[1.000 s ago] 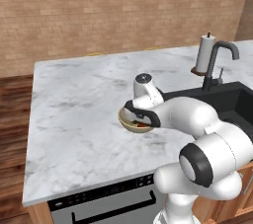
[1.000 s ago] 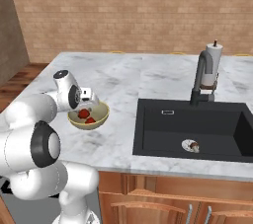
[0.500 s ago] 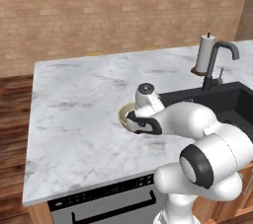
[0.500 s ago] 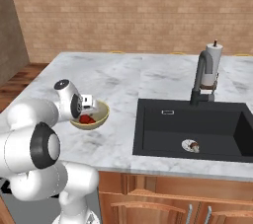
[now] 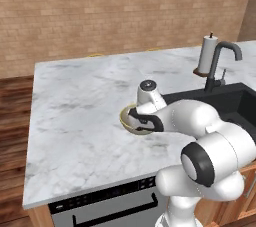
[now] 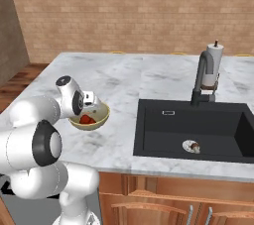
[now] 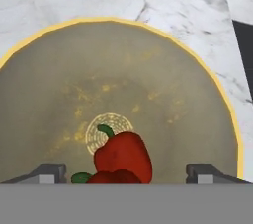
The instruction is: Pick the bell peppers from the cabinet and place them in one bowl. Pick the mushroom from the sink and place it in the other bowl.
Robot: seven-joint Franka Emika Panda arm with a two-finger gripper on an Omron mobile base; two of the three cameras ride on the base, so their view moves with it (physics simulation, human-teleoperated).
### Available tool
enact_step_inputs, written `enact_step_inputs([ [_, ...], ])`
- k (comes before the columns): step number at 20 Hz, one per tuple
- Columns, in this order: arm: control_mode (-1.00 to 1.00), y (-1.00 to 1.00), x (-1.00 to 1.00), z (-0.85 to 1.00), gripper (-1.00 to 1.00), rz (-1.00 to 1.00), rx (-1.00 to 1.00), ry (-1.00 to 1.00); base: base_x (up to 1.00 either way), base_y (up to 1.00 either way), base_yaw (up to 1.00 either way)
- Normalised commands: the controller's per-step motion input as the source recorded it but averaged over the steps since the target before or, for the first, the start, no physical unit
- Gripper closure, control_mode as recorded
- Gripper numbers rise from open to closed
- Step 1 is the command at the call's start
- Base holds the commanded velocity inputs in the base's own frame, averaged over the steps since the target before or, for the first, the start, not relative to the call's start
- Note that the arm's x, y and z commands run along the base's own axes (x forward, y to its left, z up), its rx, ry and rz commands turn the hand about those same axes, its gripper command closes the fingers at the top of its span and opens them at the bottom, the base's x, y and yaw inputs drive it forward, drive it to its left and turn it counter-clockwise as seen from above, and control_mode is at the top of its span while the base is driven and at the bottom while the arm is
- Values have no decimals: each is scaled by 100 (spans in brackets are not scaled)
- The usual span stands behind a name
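Note:
My gripper (image 7: 127,173) hangs low inside the pale yellow bowl (image 7: 123,65), its jaws wide open. Two red bell peppers (image 7: 124,155) lie together on the bowl's floor between the fingertips (image 7: 48,172), touched by neither. From the right base view the bowl (image 6: 99,121) stands on the marble counter left of the sink (image 6: 218,125), with the gripper (image 6: 89,110) over its red contents (image 6: 87,119). The mushroom (image 6: 193,146) lies by the sink's drain. From the left base view the hand covers most of the bowl (image 5: 124,117). The cabinet and the other bowl are out of view.
A dark arched faucet (image 6: 200,79) and a paper towel roll (image 6: 214,64) stand behind the sink. The marble counter (image 5: 80,106) stretches wide to the left of the bowl, a brick wall behind it. Wooden drawers run below the counter's front edge.
The hand has come down into the bowl and its jaws have spread apart. The second pepper now lies loose beside the first.

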Motion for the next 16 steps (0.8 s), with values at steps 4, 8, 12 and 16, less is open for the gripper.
enact_step_inputs([
  [4,-100,0,3,56,-100,-3,3,0,0,0,0],
  [8,-100,0,-17,44,-100,-13,10,0,0,0,0],
  [12,-100,-9,-28,50,-100,-14,12,-3,0,0,0],
  [16,-100,-7,-33,56,-100,-10,8,-6,0,0,0],
])
